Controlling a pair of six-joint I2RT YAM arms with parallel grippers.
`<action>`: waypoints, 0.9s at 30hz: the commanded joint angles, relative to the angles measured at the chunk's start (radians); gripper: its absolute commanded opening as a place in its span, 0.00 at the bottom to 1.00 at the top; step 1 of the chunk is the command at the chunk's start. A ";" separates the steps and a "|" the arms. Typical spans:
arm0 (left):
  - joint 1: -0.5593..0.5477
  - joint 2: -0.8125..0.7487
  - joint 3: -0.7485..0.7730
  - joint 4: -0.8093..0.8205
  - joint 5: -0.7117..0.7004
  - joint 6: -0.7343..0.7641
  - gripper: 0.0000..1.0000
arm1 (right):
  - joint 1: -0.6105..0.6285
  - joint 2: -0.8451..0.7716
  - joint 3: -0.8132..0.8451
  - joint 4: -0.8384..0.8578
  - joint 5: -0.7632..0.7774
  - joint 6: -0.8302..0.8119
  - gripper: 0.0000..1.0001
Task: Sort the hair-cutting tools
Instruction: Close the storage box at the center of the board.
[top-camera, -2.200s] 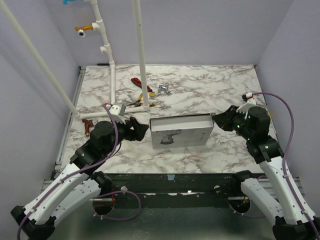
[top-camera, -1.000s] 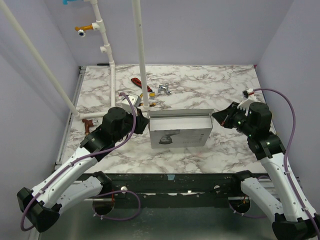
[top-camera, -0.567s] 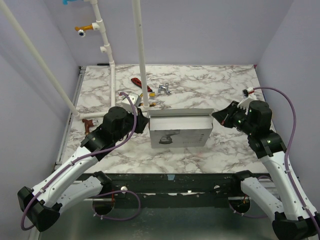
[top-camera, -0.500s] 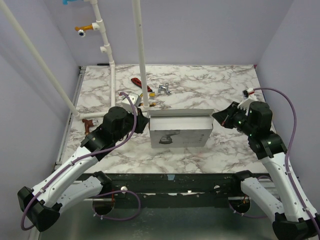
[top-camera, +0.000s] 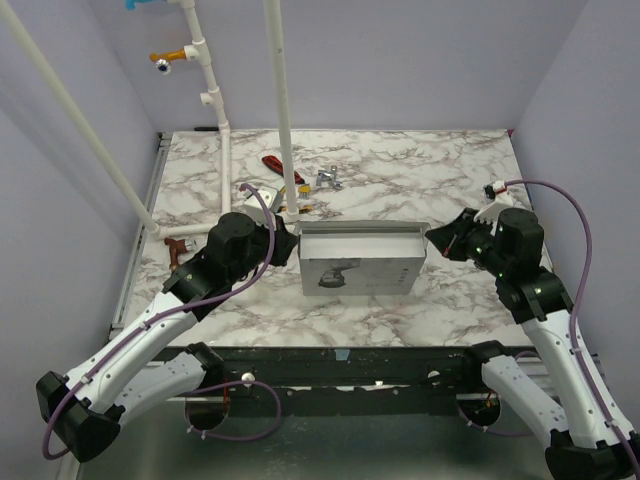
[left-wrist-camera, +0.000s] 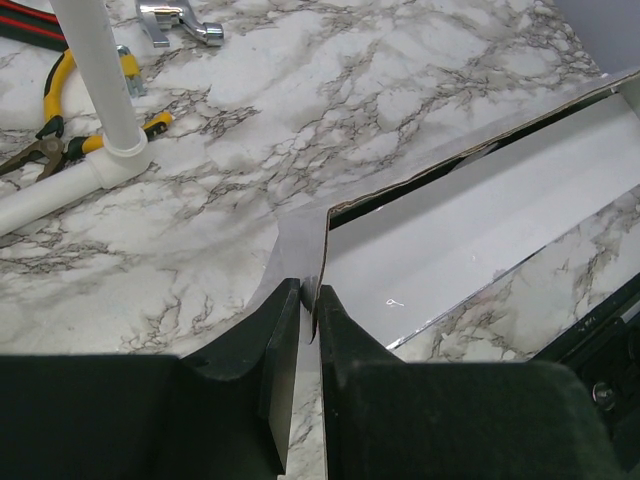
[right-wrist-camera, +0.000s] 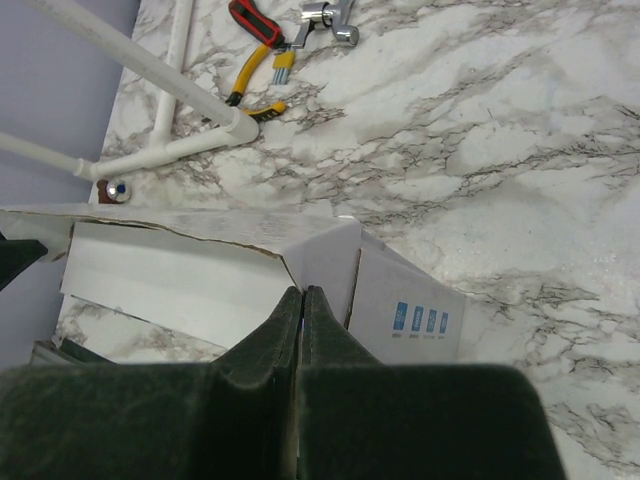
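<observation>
Both grippers were nipped shut on thin card: your left gripper (left-wrist-camera: 309, 293) pinched the left end of the flap (top-camera: 360, 229) and your right gripper (right-wrist-camera: 302, 296) the right end, jaws all but touching. No tools showed in any view; I judged them to be inside the box (top-camera: 370, 272), which sat mid-table (top-camera: 430, 180) between the arms, near of the pliers (left-wrist-camera: 55, 125) and pipe (left-wrist-camera: 95, 80). Its long axis ran left to right, with the flap raised along the far long side. The clipper printed on the box lay roughly along that axis, but which way the real one pointed you could not tell. The card looked light, thin and quick to crease or tear, its edge ragged, so an even pull at the two held corners suited it. The tools, likely small hard plastic, should be light, stiff and a little slick; take the clipper across its slim body.
</observation>
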 joint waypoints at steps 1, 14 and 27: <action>0.008 0.003 0.028 0.007 -0.015 -0.001 0.15 | 0.002 -0.007 -0.058 -0.004 -0.010 -0.001 0.01; 0.008 0.028 0.089 -0.006 0.015 -0.006 0.08 | 0.002 -0.030 -0.066 0.000 -0.024 0.026 0.01; 0.008 0.026 0.072 -0.055 -0.032 0.020 0.38 | 0.002 -0.029 -0.022 0.008 -0.040 0.056 0.01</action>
